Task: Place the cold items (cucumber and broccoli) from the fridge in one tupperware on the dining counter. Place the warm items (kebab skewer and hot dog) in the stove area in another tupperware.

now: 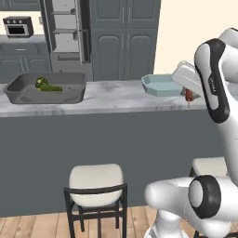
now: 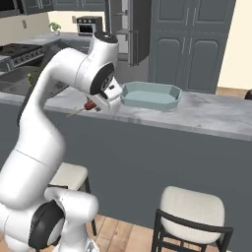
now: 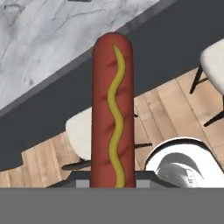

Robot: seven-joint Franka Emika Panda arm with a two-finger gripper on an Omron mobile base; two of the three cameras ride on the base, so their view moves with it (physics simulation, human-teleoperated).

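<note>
Honestly, the end effector (image 1: 188, 95) was clenched on just one end of the hot dog (image 3: 111, 109), hanging off the worktop's (image 1: 111, 95) near edge, in front of the pale blue tupperware (image 1: 160, 85). A slip (looked likely) meant the floor (image 3: 183, 103), not the tub.

Even, flat rendered light, no glare anywhere. Soft, faint shadows under the grey tupperware (image 1: 45, 88) on the marble counter (image 1: 111, 95). All views slightly soft and coarse, edges undistorted.
</note>
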